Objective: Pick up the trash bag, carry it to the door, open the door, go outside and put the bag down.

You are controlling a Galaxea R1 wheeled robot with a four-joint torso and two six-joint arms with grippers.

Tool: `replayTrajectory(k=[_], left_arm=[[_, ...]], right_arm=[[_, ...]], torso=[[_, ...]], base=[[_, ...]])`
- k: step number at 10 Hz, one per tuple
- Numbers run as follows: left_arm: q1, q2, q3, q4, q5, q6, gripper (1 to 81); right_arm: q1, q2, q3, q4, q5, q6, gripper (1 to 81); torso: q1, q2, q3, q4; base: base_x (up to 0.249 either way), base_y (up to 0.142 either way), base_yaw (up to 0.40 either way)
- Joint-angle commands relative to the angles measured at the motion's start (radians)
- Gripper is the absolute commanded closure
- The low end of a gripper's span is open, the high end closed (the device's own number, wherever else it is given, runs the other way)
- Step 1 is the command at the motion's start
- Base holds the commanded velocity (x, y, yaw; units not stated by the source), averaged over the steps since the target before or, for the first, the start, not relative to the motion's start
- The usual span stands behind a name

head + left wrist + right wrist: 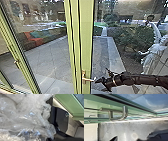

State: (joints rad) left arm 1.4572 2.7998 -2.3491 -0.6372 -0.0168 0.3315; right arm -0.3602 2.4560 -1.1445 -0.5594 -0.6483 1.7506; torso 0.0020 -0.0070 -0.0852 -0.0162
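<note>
In the head view my right gripper [97, 81] is just right of the lever handle [86, 79] on the green door frame [86, 37]; whether they touch cannot be told. The right wrist view shows the bent metal handle [124, 114] close up, standing out from the green frame [91, 101]. A clear, crumpled plastic trash bag [27, 116] bulges large before the left wrist camera, with my left gripper shut on it, its grip hidden by the plastic.
Beyond the glass lie grey paving [52, 55], a long seat with coloured cushions [37, 37] and bushes [132, 37]. Another green frame [18, 60] slants at the left. Pale streaks [152, 53] at the right are unclear, possibly a reflection.
</note>
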Motion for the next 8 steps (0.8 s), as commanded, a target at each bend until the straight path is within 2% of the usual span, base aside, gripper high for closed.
replayTrajectory(k=[1, 3, 8], left_arm=[[-0.047, -0.018, 0.016, -0.007, 0.077, -0.002, 81.1], [-0.047, -0.017, 0.016, -0.008, 0.078, -0.002, 81.1], [-0.045, -0.015, 0.016, -0.010, 0.078, -0.003, 81.1]], right_arm=[[0.172, 0.045, -0.029, -0.027, -0.013, 0.047, 1.0], [0.189, 0.086, -0.104, -0.025, -0.007, 0.119, 1.0], [0.220, 0.148, -0.224, -0.014, 0.001, 0.136, 1.0]], torso=[[0.000, 0.000, 0.000, 0.000], [0.000, 0.000, 0.000, 0.000], [0.000, 0.000, 0.000, 0.000]], base=[[0.000, 0.000, 0.000], [0.000, 0.000, 0.000], [0.000, 0.000, 0.000]])
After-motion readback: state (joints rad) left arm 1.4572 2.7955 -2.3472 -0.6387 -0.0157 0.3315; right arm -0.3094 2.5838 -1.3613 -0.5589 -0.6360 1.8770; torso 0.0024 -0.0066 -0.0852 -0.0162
